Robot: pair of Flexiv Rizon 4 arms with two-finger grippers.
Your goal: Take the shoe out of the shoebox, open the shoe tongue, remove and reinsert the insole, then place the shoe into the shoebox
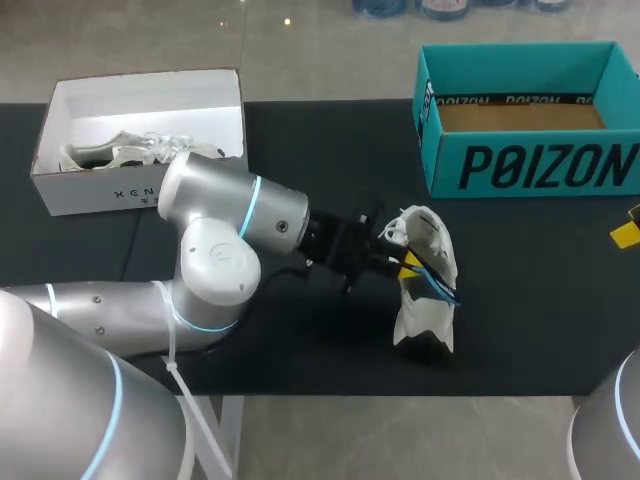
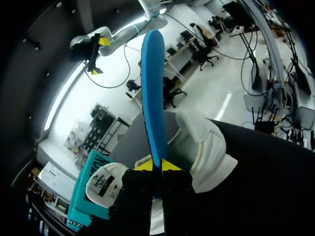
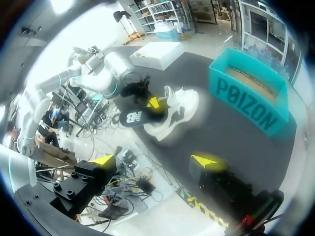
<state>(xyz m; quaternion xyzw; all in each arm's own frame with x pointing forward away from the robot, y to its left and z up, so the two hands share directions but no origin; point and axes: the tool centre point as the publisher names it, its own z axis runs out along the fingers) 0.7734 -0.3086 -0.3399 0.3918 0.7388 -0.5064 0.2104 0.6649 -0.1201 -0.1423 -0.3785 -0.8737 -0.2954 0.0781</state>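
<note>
Clamping the blue insole (image 2: 152, 98) between its 2 yellow tips, the left gripper (image 2: 157, 165) holds it beside the white shoe (image 1: 430, 240), which rests on the black mat (image 1: 540, 300) near the teal shoebox (image 1: 530, 165). The right gripper (image 3: 155, 161) hangs well apart, fingers spread. Judged step: insole handling; reinsertion requires aligning it with the shoe opening.

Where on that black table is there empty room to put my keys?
Bare table between the white shoebox and teal box, and right of the shoe, below the teal box. Crowded where the left gripper holds the insole at the shoe.
</note>
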